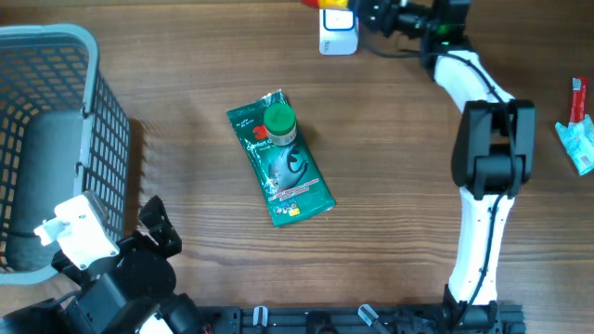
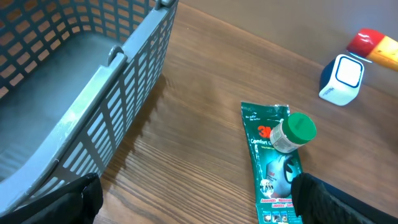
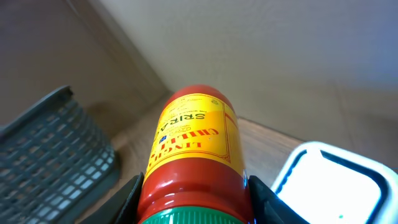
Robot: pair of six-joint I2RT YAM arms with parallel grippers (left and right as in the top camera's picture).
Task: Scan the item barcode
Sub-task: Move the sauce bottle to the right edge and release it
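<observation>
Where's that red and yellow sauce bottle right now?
The sauce bottle sits at the overhead view's top edge, clamped in the right gripper, beside the white scanner.

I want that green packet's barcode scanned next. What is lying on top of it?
A small bottle with a green cap rests on the green packet, near one end. The print beneath the bottle is covered, and whatever lies under the packet cannot be seen.

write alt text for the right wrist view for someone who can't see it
The right claw clamps a red sriracha bottle with a yellow label and green cap, filling the centre of the frame. A white, blue-edged device sits at lower right and a grey mesh basket at left.
</observation>
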